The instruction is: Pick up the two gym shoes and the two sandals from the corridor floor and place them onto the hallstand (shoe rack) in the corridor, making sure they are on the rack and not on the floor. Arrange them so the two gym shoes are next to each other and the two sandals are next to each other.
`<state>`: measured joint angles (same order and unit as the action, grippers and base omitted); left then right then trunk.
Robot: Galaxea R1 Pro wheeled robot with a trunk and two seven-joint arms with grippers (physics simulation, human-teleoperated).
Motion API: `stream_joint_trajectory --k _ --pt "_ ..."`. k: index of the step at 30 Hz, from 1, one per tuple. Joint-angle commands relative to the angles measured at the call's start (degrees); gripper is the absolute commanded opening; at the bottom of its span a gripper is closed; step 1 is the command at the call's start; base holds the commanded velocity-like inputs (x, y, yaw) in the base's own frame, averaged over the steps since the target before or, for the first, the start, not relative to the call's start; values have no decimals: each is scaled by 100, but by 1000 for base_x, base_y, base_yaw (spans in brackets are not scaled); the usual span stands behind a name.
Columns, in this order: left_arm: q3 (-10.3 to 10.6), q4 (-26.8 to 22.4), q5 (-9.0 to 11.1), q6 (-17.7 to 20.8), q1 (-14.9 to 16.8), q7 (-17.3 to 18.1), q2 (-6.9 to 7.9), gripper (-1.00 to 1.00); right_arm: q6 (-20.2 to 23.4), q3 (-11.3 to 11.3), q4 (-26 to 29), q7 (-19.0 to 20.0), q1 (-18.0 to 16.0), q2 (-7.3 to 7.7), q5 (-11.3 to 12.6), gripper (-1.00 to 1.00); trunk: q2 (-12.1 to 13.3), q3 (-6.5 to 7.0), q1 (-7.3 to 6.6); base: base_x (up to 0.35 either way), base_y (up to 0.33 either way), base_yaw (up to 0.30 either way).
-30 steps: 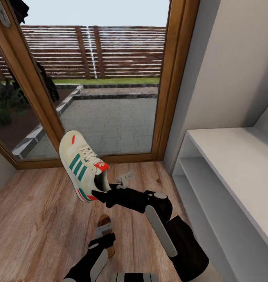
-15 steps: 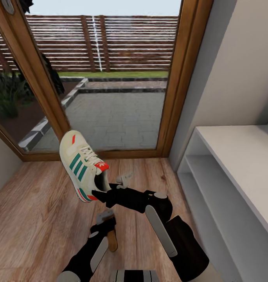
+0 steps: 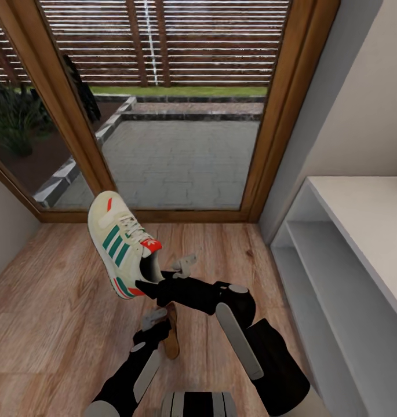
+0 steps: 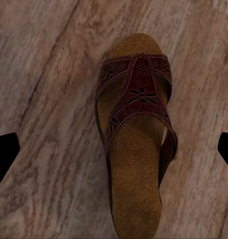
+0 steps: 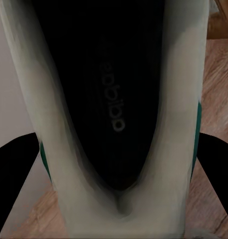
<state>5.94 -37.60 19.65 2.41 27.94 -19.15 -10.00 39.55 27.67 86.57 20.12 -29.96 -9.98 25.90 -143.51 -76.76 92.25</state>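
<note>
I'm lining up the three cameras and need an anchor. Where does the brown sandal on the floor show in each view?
Head view: the sandal lies low in the middle, partly behind the left gripper.
Left wrist view: the sandal sits in the centre, seen from above.
Right wrist view: not in it; the gym shoe takes the centre.
Shared landmark: the wood-grain floor.

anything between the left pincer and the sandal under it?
No. In the left wrist view the sandal lies on bare wood floor between the open fingertips; the head view shows the left pincer just above it.
</note>
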Motion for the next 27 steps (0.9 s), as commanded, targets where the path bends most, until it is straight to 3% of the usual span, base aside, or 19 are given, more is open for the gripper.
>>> stream_joint_trajectory --k 1,7,27 --pt "13 -10 21 21 1 -37 0 100 33 -11 6 9 -2 -2 77 -100 -2 -12 -1 0 0 106" --pt "18 -10 21 8 1 -36 0 100 35 -229 3 6 -3 -2 273 -100 -2 -59 -1 0 0 103" --pt "21 -12 21 5 -1 -36 0 100 36 -246 1 5 -3 -2 284 -100 -2 -144 -1 0 0 11"
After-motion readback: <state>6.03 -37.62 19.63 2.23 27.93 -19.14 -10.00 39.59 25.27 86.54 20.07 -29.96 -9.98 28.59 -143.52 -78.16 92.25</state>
